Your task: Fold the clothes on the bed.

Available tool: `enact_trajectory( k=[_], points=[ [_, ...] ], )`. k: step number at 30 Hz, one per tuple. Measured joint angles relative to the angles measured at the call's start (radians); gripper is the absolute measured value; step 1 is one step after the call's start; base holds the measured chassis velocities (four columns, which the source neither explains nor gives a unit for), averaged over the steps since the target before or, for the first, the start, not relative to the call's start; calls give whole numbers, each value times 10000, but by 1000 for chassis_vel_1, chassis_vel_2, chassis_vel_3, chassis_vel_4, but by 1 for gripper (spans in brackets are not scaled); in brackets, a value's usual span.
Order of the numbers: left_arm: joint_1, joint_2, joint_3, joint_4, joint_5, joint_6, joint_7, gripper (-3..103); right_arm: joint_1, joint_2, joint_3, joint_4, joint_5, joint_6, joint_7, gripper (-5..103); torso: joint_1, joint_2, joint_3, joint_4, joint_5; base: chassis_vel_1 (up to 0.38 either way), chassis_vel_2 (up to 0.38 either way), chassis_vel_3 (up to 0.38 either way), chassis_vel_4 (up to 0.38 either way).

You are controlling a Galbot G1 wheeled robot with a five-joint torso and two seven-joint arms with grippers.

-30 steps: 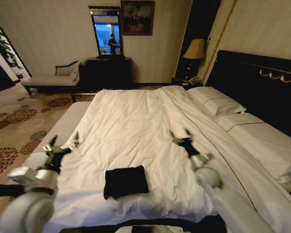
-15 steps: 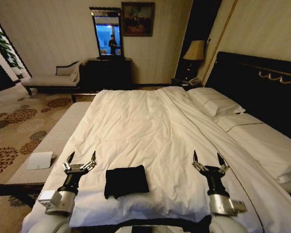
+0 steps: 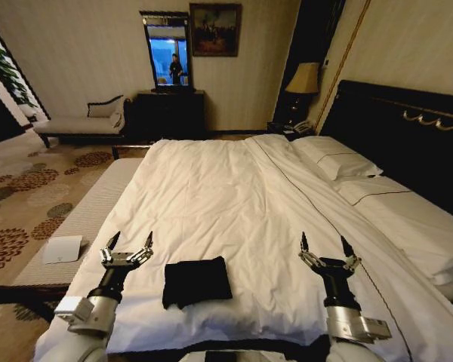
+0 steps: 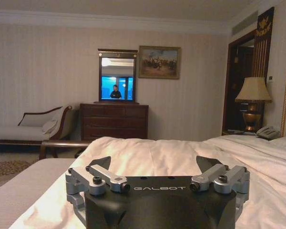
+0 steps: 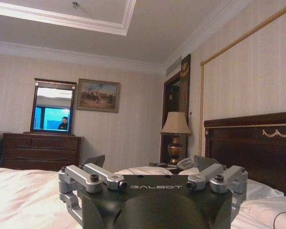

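The clothes (image 3: pixel 197 281) lie as a small, squarish black bundle on the white duvet near the side of the bed (image 3: pixel 211 188) closest to me. My left gripper (image 3: pixel 127 243) hovers just left of the bundle, its two fingers spread open and empty. My right gripper (image 3: pixel 326 244) is held over the duvet well to the right of the bundle, also open and empty. In the left wrist view the left gripper (image 4: pixel 155 164) points along the bed toward the far wall. In the right wrist view the right gripper (image 5: pixel 151 161) points toward the headboard side.
A padded bench (image 3: pixel 83 219) runs along the bed's left side with a white card (image 3: pixel 63 249) on it. Pillows (image 3: pixel 340 162) and a dark headboard (image 3: pixel 408 128) are at the right. A dresser (image 3: pixel 168 113), chaise (image 3: pixel 79 123) and lamp (image 3: pixel 303 79) stand by the far wall.
Both arms swung from their earlier poses to positions at the near side of the bed, flanking the black bundle. Over the last half second they barely moved. The bundle stayed put.
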Motion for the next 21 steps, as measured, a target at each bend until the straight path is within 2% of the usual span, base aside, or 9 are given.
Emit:
enact_trajectory(
  k=[21],
  points=[
    [-13,1,-20,19,-14,23,-2,100,41,-24,-29,-47,49,1,-25,100,0,0,0,-1,0,0,0,0,0]
  ],
)
